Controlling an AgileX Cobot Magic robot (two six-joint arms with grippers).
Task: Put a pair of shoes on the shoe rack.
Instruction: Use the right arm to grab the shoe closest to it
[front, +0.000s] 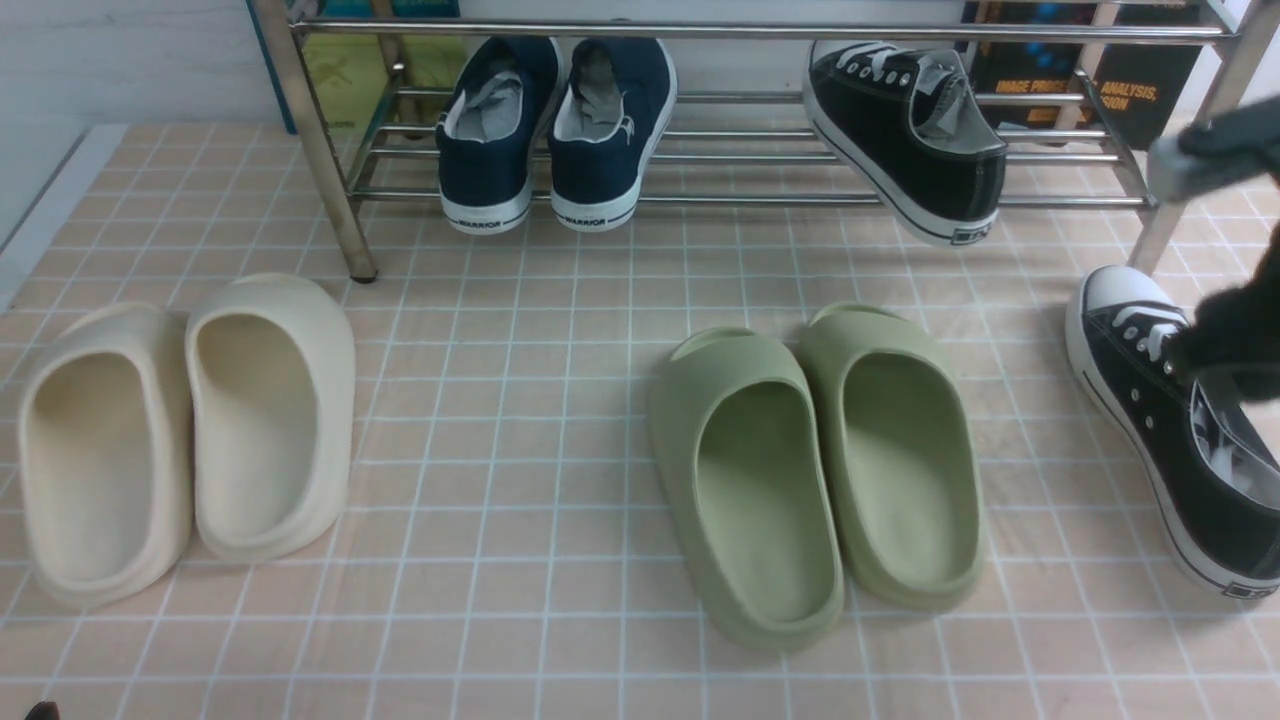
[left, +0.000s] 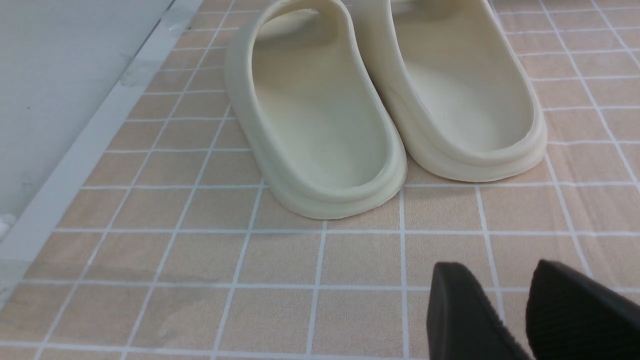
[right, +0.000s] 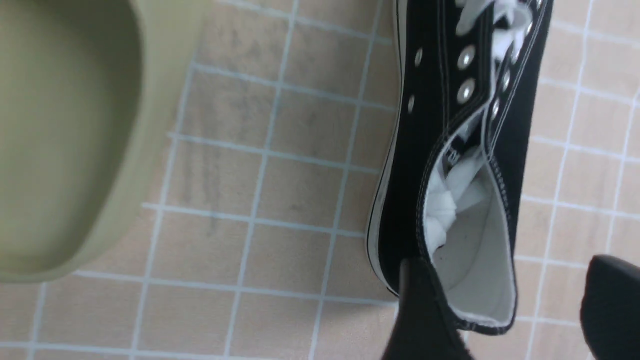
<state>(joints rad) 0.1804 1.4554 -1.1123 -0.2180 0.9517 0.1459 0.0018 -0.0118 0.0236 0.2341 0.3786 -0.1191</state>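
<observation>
Left claw (left: 497, 267): fingers apart, empty, over the tiled floor.
Right claw (right: 507, 265): wide, astride the heel of the black canvas lace-up sneaker (front: 1165, 440) on the floor, far right; not gripping.
Risk: the soft heel collar may fold, so the shoe slips.
Rack: the matching sneaker (front: 905, 130) lies skewed on the chrome rod shoe rack (front: 720, 198), heel overhanging; a bump could unseat it.
</observation>
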